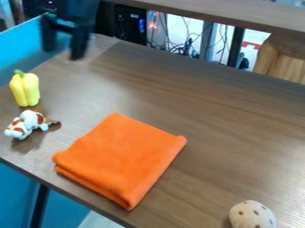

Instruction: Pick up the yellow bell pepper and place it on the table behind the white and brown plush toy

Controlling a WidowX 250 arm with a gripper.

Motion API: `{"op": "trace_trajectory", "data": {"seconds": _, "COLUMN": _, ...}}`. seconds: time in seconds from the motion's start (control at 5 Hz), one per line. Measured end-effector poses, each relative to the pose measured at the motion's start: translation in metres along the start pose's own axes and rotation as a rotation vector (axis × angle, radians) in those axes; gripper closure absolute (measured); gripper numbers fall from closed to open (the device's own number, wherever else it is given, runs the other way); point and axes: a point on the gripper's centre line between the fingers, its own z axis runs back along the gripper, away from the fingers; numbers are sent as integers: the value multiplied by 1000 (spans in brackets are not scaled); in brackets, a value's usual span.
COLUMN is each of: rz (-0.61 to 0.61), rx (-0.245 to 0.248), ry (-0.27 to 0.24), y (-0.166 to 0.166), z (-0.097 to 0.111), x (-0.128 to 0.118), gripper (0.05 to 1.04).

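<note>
The gripper (63, 46) hangs at the upper left, above the table's far left part, open with nothing between its fingers. Nearest to it, lower down by the left edge, a yellow bell pepper (25, 89) with a green stem stands upright. Just in front of the pepper lies a small white and brown toy animal (26, 124). An orange cloth (122, 158), folded into a flat square, rests on the table to the right of the toy. At the bottom right is a pale, rounded object with dark spots (253, 215), partly cut off by the view's edge.
The brown wooden table (238, 129) spans most of the view, its front edge slanting down from the left. A blue panel (26, 49) borders it at the upper left. Beyond the back edge are a raised wooden shelf (226, 13), cables and a wooden block (283, 58).
</note>
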Motion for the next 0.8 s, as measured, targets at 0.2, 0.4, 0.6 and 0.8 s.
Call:
{"op": "trace_trajectory", "data": {"seconds": 0.2, "rz": -185, "rx": 15, "ry": 31, "y": -56, "z": -15, "x": 7, "gripper": 77}}
{"op": "trace_trajectory", "data": {"seconds": 0.4, "rz": -266, "rx": 66, "ry": 27, "y": -104, "z": -17, "x": -1, "gripper": 77}}
{"op": "trace_trajectory", "data": {"seconds": 0.6, "rz": -305, "rx": 113, "ry": 56, "y": -118, "z": -25, "x": -16, "gripper": 77}}
{"op": "trace_trajectory", "data": {"seconds": 0.8, "rz": -310, "rx": 136, "ry": 29, "y": -118, "z": -17, "x": -38, "gripper": 77}}
